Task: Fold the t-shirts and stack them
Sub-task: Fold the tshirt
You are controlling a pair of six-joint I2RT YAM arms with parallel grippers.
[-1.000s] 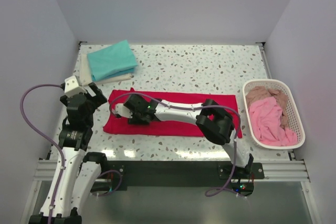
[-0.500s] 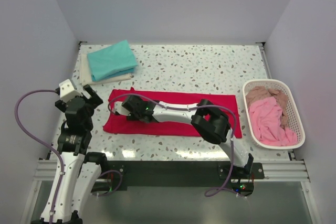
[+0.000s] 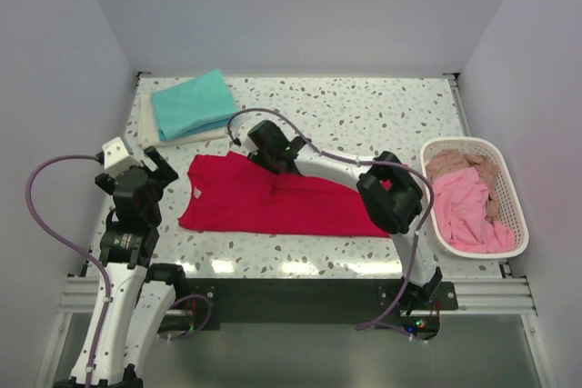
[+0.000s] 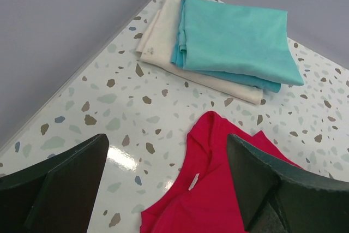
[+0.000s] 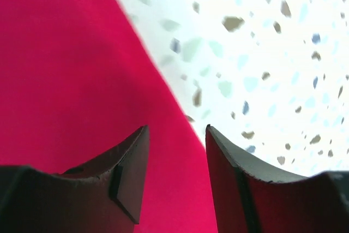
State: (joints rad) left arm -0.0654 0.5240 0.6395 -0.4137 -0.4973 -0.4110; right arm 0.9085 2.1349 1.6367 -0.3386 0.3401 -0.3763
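A: Where does the top view sit?
B: High behind the arm bases (image 3: 168, 281), looking down over the whole table (image 3: 364, 115).
A: And the wrist views?
B: Left looks low and slanting toward the far-left corner, at the teal t-shirt (image 4: 234, 39) (the top view shows it too). Right hangs very close above the red t-shirt (image 5: 54, 69), which all three share.

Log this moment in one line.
red t-shirt spread mid-table | right tool open over its far edge | left tool open, empty, beside collar | teal t-shirt folded on cream t-shirt, far-left
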